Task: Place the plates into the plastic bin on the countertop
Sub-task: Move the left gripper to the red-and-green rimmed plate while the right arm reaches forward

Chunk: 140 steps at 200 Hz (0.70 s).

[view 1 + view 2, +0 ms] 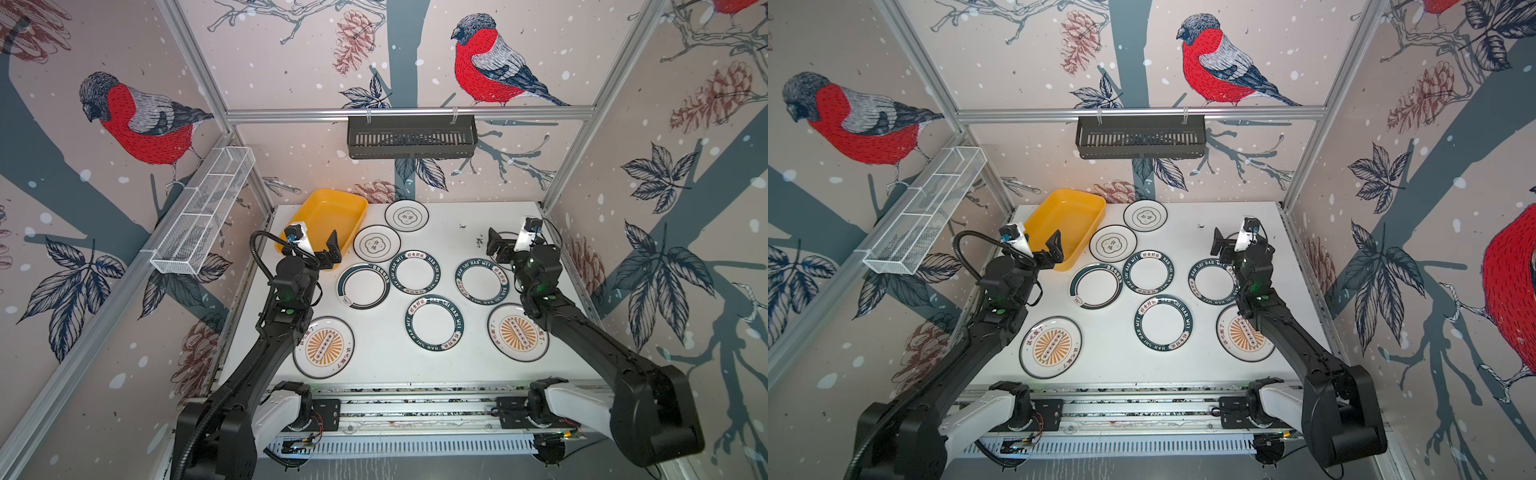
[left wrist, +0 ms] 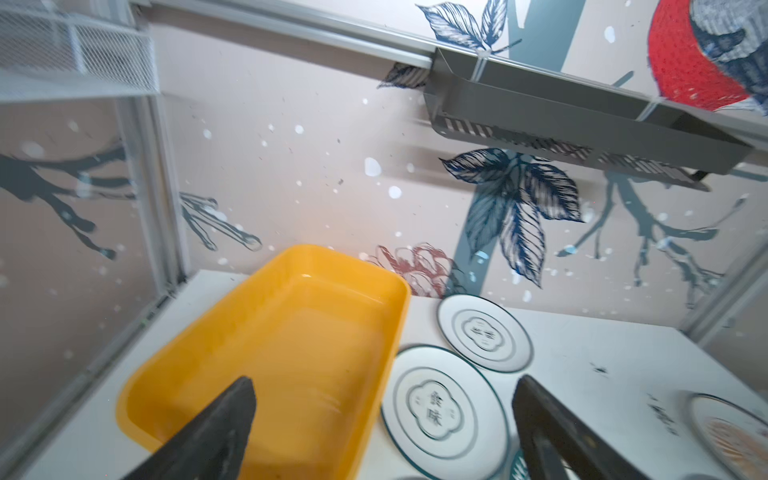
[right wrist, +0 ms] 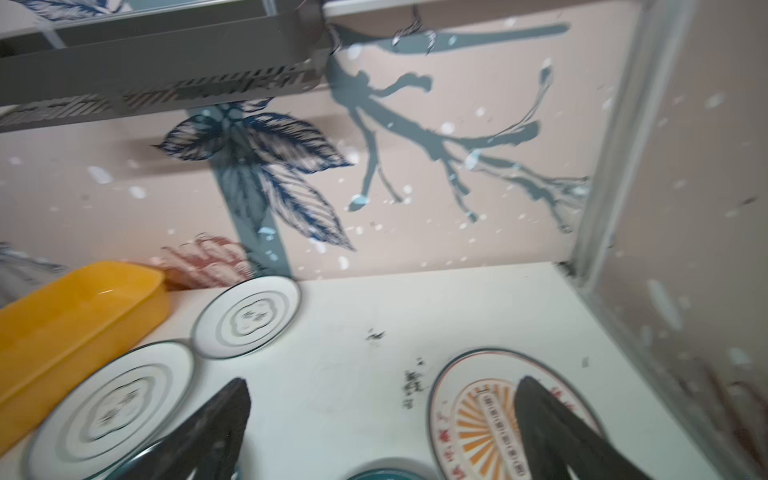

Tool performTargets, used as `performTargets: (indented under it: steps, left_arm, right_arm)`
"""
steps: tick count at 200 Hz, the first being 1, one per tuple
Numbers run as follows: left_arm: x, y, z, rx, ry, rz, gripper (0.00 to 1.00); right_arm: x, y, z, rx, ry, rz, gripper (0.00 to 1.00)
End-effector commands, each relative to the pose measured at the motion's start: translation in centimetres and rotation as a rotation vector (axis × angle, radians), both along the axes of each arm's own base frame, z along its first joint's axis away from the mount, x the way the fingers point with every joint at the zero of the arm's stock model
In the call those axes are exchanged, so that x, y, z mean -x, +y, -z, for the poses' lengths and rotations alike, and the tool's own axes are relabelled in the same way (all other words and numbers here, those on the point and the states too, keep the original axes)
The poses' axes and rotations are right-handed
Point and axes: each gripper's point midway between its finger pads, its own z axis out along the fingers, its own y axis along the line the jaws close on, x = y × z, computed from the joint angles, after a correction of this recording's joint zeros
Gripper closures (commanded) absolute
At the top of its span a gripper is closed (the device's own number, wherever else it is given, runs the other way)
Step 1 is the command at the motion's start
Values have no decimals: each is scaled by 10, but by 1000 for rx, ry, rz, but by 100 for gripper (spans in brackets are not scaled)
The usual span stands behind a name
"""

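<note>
This is a robot test cell in a lab, not a real kitchen. In both top views, aluminium rails (image 1: 409, 111) frame a small booth whose panels carry printed bullfinch wallpaper (image 1: 137, 120). A black left arm (image 1: 266, 353) and right arm (image 1: 602, 336) are bolted to a slotted rail base (image 1: 415, 409) along the lower edge. A black slatted basket (image 1: 411, 137) at upper centre and a white wire-mesh basket (image 1: 203, 208) at left hang from the frame above a white countertop (image 1: 449, 365).
</note>
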Motion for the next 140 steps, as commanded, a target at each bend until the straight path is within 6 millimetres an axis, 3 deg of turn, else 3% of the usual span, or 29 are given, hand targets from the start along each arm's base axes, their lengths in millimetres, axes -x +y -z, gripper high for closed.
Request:
performTargets:
  steps: [1,31,61,79,91,104,122,140]
  left_arm:
    - [23,-45,23,242,168,190,3]
    - [62,-103,25,469,176,350,4]
    - [91,-142,41,638,233,411,4]
    - [102,-160,35,648,218,477,4]
    - [105,-161,27,665,180,510,3]
    - [106,-156,36,695,199,491,3]
    - [104,-149,42,679,223,502,4]
    - [86,-131,62,602,353,387,4]
  right_arm:
    - [35,67,30,-170,275,-283,0]
    - [87,136,14,-330,291,-474,0]
    - [120,169,-2,-402,256,-570,0]
    - [127,177,-5,-421,234,-609,0]
    - [121,171,5,-438,270,-554,0]
    - [111,158,20,-445,335,-462,0]
    - [117,165,11,-463,288,-568,0]
    - [111,164,17,-450,294,-538,0]
